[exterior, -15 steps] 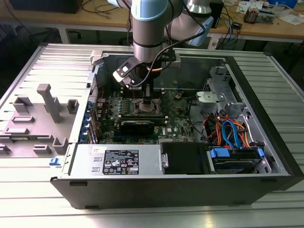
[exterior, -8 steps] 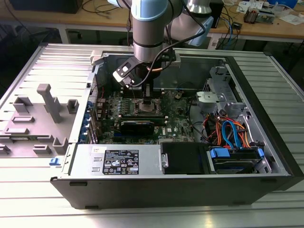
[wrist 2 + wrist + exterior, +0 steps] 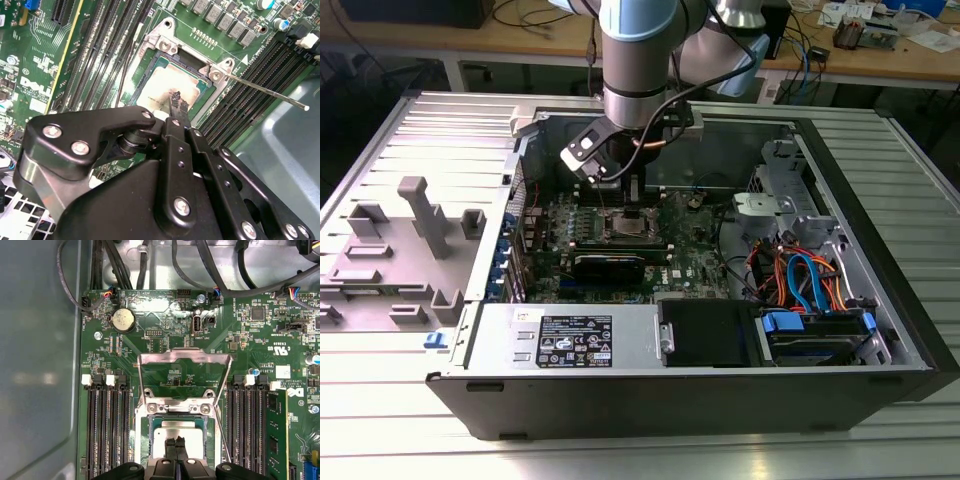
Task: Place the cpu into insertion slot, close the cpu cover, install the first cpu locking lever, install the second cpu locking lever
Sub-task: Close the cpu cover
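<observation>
Surface: ribbed grey metal, carrying the open case.
Case: lies on its side with the lid off, so the inside shows.
Arm: comes straight down into the case over the board.
Board: green, flat on the case floor, with long black memory slots on either side of the slot.
Pincer: narrow, its two black tips almost together with nothing seen between them. In both wrist views it stands right over the cpu's top.
Cover: swung open and standing up from its hinge at the slot's edge, away from the pincer.
Slot: silvery rim with the cpu seated inside.
Cpu: lies flat in the slot, dull silver top uncovered, directly under the pincer tips. Whether they touch it I cannot tell.
Lever: a thin metal rod, raised and angled out from the slot's corner, just beside the pincer.
</observation>
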Robot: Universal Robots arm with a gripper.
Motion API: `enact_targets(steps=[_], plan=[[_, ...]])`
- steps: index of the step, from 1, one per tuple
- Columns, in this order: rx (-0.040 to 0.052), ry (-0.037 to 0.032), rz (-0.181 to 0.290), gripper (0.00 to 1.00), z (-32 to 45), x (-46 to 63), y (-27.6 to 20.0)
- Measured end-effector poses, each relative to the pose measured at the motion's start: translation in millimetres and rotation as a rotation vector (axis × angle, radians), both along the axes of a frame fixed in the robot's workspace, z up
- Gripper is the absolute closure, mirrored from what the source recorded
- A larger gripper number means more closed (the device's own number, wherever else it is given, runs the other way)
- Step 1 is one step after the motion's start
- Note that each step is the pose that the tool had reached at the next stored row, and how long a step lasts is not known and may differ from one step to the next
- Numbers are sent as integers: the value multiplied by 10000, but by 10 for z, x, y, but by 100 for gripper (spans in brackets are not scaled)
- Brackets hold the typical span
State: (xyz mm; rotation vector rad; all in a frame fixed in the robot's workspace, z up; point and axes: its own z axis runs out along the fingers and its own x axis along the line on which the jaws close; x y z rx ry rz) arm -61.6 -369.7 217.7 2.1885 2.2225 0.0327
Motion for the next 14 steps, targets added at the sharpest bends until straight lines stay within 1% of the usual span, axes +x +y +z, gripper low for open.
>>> enact_targets(steps=[14], plan=[[-6, 4, 10, 89, 10, -1, -1]])
